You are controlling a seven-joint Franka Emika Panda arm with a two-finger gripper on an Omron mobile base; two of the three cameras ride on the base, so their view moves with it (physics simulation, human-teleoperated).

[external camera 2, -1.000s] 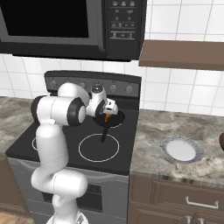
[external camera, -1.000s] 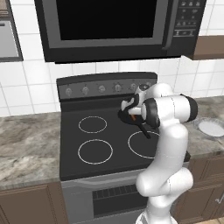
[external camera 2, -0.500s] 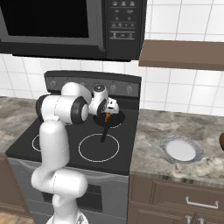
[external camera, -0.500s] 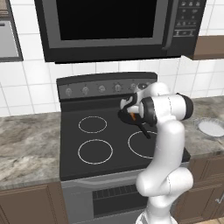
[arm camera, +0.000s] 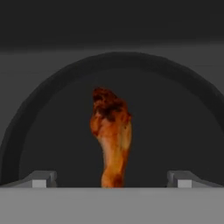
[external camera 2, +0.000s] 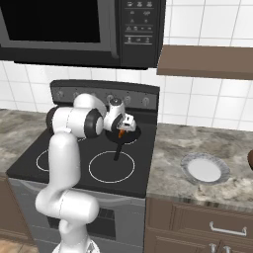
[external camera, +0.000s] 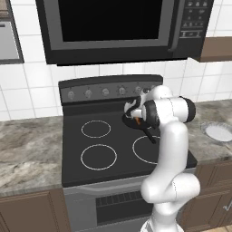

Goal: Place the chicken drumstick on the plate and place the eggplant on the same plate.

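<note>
The chicken drumstick, orange-brown with a darker reddish end, lies inside a black frying pan on the stove's back right burner. My gripper hangs just above it, open, with one fingertip on each side of the drumstick and nothing gripped. From the base views the gripper is low over the pan, with a bit of the drumstick showing under it. The plate, whitish with a grey rim, rests on the counter right of the stove. The eggplant is out of view.
The pan's handle points toward the stove's front. A black stovetop has three other marked burners. A microwave hangs overhead. A dark brown bowl peeks in at the counter's far right edge.
The arm's elbow has shifted slightly and the hand has settled a little over the pan. The gripper stays open and the drumstick has not moved.
</note>
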